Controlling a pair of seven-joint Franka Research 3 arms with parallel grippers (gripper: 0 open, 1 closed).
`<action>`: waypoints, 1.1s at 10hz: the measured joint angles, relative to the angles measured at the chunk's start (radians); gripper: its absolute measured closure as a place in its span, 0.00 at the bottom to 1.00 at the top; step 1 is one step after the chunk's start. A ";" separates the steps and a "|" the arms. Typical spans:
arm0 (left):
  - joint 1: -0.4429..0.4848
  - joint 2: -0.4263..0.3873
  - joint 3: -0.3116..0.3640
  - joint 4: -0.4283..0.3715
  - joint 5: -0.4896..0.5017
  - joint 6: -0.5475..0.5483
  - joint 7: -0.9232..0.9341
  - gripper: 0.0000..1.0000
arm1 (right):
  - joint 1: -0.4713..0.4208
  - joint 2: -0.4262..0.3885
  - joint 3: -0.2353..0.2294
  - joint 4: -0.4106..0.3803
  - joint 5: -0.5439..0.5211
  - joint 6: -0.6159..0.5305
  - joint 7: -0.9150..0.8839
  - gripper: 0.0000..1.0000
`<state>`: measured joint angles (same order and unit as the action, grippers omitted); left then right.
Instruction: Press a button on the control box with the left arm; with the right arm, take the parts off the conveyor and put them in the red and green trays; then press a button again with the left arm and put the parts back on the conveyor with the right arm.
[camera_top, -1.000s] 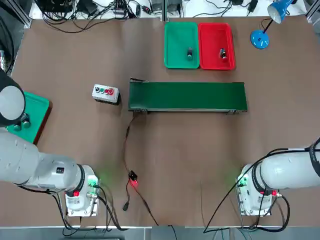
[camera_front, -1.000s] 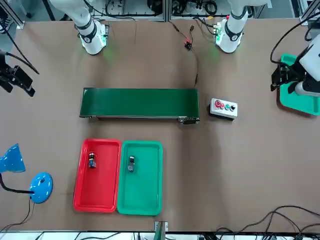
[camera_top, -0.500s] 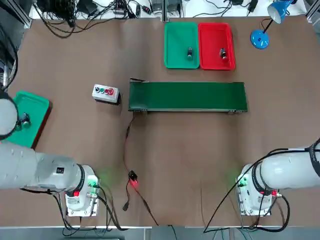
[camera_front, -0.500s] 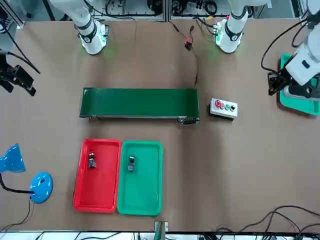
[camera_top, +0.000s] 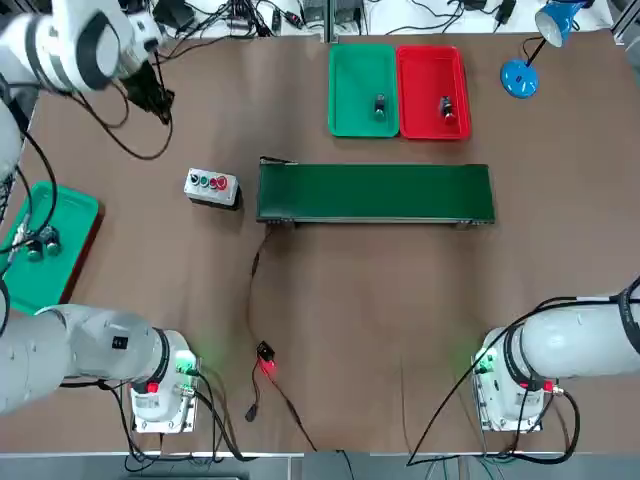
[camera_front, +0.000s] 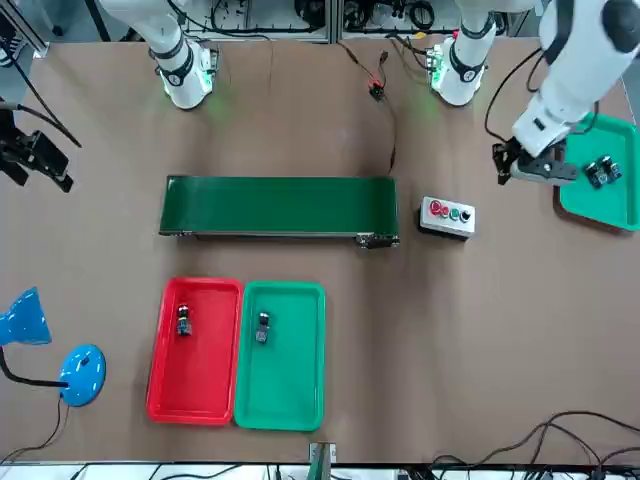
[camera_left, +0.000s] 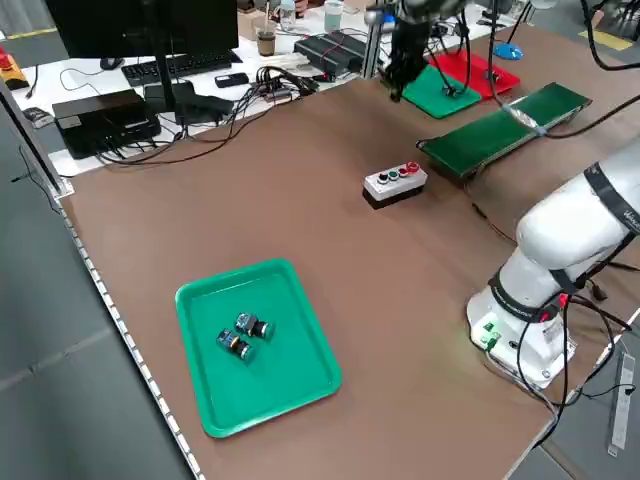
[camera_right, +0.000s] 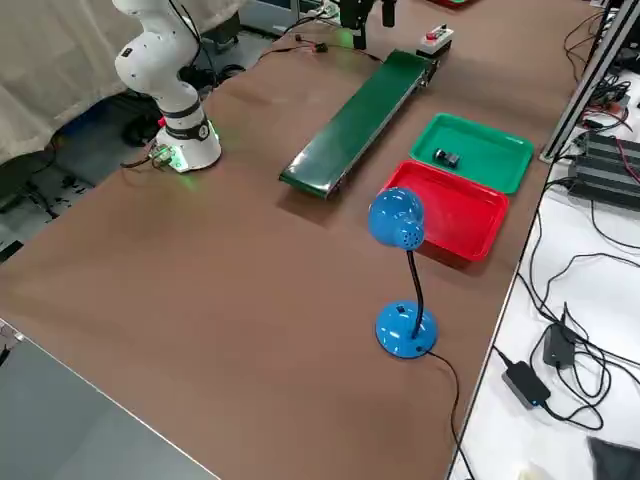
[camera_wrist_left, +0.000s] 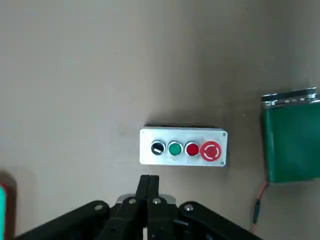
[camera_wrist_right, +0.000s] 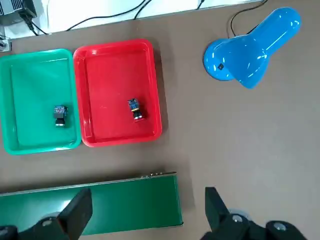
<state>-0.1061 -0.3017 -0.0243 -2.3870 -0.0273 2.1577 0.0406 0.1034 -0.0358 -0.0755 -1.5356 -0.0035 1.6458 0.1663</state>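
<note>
Near the arm bases, the brown matte counter (camera_top: 380, 300) carries a loose black cable with a small red-lit plug (camera_top: 265, 360). The left side view shows clearly a shallow green tray (camera_left: 255, 345) at the counter's left edge, with two small dark cylinders (camera_left: 243, 333) lying in it.

Farther out sits the box (camera_top: 211, 186), a pale grey block with a row of round buttons; the left wrist view resolves four of them: black, green, red, and a larger red one. The left end effector (camera_front: 512, 168) hangs over the counter just beyond the box; in its own wrist view the dark fingers (camera_wrist_left: 148, 186) are pressed flat together, holding nothing.

Beside the box runs the belt (camera_top: 375, 192), long, flat, dark green, in a thin black frame.

Farthest lie the glossy green tray (camera_top: 362, 90) and red tray (camera_top: 432, 80), side by side, touching, each with one small dark part, (camera_wrist_right: 60, 115) and (camera_wrist_right: 134, 109). The right wrist view shows the right end effector (camera_wrist_right: 145, 210) spread wide, empty, above the belt's end, and a blue lamp (camera_wrist_right: 252, 47).
</note>
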 joint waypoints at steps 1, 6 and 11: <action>0.000 0.002 0.000 -0.055 0.000 0.054 0.000 0.99 | 0.000 0.000 0.002 0.000 0.000 0.000 0.000 0.00; 0.000 0.135 -0.058 -0.107 0.000 0.180 -0.028 0.99 | 0.000 0.000 0.004 -0.001 0.000 -0.004 0.000 0.00; 0.000 0.286 -0.073 -0.104 0.000 0.275 -0.042 0.99 | 0.000 0.000 0.004 -0.001 0.000 -0.005 0.000 0.00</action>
<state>-0.1060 -0.0156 -0.0976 -2.4914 -0.0273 2.4326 -0.0012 0.1036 -0.0363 -0.0714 -1.5365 -0.0035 1.6407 0.1659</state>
